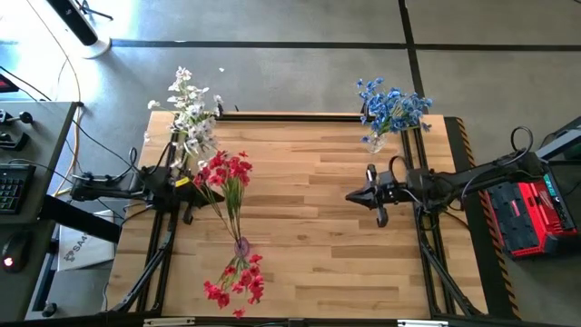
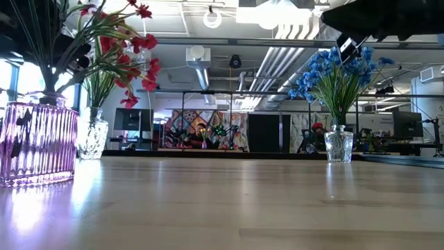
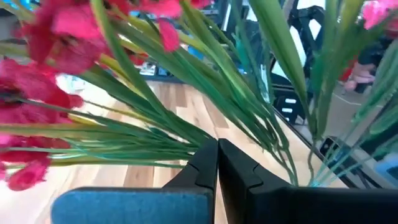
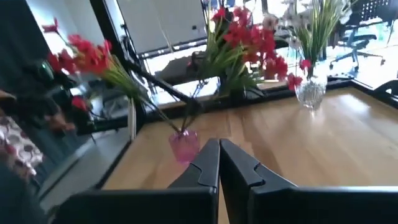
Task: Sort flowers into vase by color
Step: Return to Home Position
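- Flowers (image 1: pixel 225 171), red ones, stand in purple vase (image 1: pixel 242 245) at seven o'clock; white bunch (image 1: pixel 192 113) at eleven, blue bunch (image 1: pixel 392 107) at one.
- Left gripper (image 3: pixel 217 146) at nine, fingers pinched together, nothing held.
- Right gripper (image 4: pixel 219 146) at three, likewise closed.

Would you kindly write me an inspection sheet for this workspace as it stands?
Surface: wooden table, plank top.
Job's things: red flowers in purple vase, front left; white flowers in left glass vase, back left; blue flowers in right glass vase, back right.
Clutter: nothing seen.
Grippers: left pincer shut beside red flowers; right pincer shut over table's right; both empty.
Cables: cables looped beside both arms.
Surroundings: keyboard left, red case right.
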Motion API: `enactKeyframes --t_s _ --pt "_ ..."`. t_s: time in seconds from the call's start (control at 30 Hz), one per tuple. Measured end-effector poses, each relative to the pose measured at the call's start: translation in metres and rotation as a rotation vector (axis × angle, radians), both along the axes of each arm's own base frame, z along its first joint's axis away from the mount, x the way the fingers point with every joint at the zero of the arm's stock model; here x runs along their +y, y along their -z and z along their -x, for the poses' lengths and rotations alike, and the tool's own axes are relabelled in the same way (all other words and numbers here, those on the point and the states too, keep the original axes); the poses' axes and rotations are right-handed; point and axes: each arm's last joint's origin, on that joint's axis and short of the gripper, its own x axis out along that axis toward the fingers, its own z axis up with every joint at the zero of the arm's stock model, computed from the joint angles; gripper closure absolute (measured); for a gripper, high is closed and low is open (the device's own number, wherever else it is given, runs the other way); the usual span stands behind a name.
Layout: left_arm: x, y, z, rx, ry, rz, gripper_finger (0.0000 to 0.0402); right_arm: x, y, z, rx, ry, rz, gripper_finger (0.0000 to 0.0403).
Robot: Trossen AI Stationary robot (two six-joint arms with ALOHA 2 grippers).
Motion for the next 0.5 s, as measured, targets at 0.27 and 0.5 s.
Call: enactKeyframes --t_s 0.27,0.5 --pt "0.0 0.004 0.0 0.029 0.017 -0.011 0.0401 -0.009 0.02 0.023 -0.217 0.054 -0.008 0.0403" --pt "0.0 0.004 0.0 0.033 0.008 -0.018 0.0401 -0.014 0.039 0.044 -0.259 0.057 -0.112 0.0403"
